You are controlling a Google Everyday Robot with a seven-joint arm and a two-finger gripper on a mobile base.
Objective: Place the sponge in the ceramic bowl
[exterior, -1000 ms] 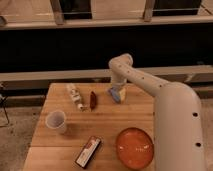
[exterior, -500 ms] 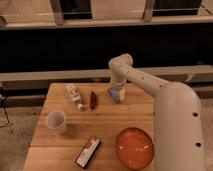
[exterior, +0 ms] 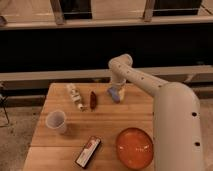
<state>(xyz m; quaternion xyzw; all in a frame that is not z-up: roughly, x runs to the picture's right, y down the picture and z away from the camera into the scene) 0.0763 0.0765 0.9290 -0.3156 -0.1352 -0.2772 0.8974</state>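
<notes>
Pincer: the pincer (exterior: 116,90) hangs at the far side of the surface (exterior: 107,122), below the arm's (exterior: 150,86) wrist, closing around the sponge.
Sponge: the light-blue sponge (exterior: 115,95) sits tilted between the fingers, low over the far edge of the surface, well apart from the bowl.
Bowl: the orange-red bowl (exterior: 134,147) stands at the near right corner with nothing in it, partly beside the arm's thick white body.
Nearby: a dark red oblong thing (exterior: 93,99) lies just left of the sponge; a pale bottle (exterior: 75,96) lies on its side further left.
Further off: a white cup (exterior: 56,121) stands upright at the left; a black-and-red box (exterior: 88,151) lies flat at the near edge, left of the bowl.
In the way: bare wood lies between the sponge and the bowl; the box and cup are off to the left of that stretch.
Change: next to nothing; pincer and sponge are about where they were half a second ago, and the other things have not moved.
</notes>
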